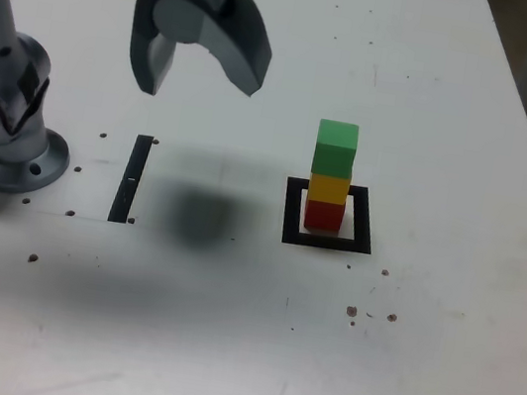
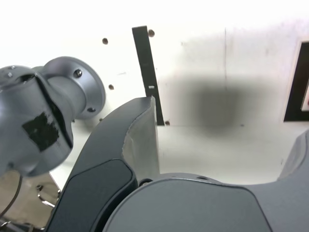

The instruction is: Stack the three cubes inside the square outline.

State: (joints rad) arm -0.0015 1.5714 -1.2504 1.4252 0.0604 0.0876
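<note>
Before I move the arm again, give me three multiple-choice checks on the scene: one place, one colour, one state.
1. Where is the cube stack?
A) On the black strip
B) Inside the square outline
C) Beside the arm's base

2. Which colour is the middle cube?
A) Yellow
B) Green
C) Red

3. How is the gripper?
A) Shut on a cube
B) Shut, empty
C) Open, empty

1 B: the red cube stands within the square outline, bearing the others.
2 A: the yellow cube sits between red and the green cube.
3 C: the gripper has its jaws apart, nothing between.
</note>
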